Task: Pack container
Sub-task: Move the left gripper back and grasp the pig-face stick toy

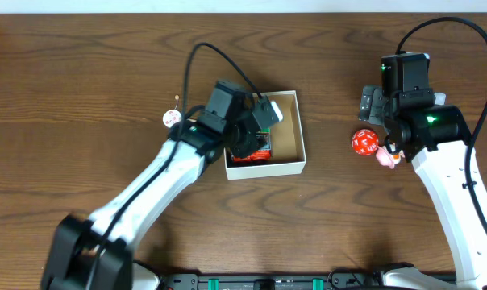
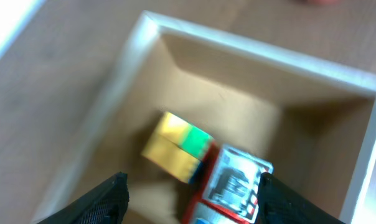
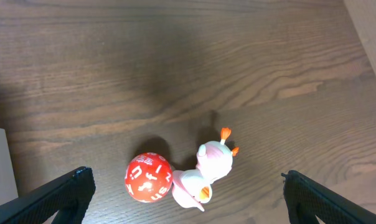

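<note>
The container, a shallow white-walled box with a brown inside, sits at the table's middle; it also shows in the left wrist view. Inside lie a yellow and green block and a red-edged printed box. My left gripper is open, hovering over the container's left part above these items. A red ball with white letters and a pink and white duck toy lie on the table to the right. My right gripper is open above them, holding nothing.
A small round pink and white item with a thin stick lies on the table left of the container. Wood tabletop surrounds everything. A black rail runs along the front edge.
</note>
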